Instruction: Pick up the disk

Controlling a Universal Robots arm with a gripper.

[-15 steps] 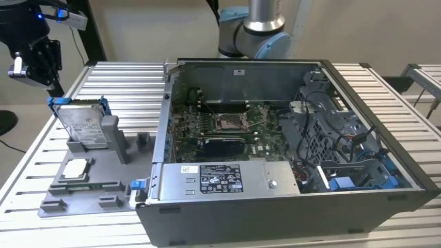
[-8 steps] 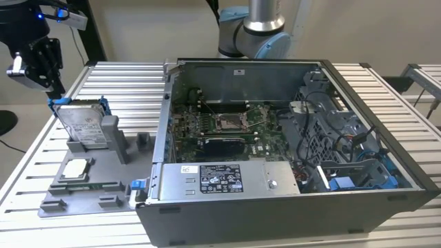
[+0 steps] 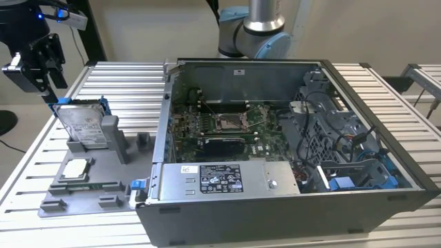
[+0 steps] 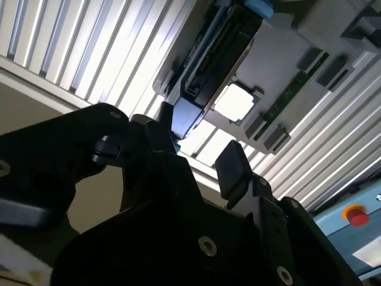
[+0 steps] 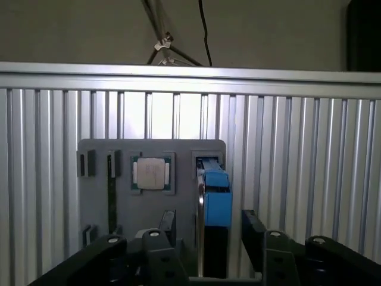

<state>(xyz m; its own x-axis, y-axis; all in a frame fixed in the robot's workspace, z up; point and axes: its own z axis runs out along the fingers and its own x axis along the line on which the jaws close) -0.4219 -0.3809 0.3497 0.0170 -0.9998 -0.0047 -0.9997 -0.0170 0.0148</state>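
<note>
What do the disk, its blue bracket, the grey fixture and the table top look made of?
Disk: silver-grey metal casing, dull sheen; white label, likely paper.
Blue bracket: probably plastic; uniform saturated colour, matte.
Grey fixture: probably plastic; flat matte grey, no glare.
Table top: looks like aluminium; ribbed slats with bright reflections.

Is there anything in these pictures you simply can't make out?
1. First wrist view: the disk stands edge-on, its flat faces hidden; the gripper covers one end.
2. Exterior view: the arm is cut off by the top edge.
3. Second wrist view: the gripper's body hides the table beneath.
</note>
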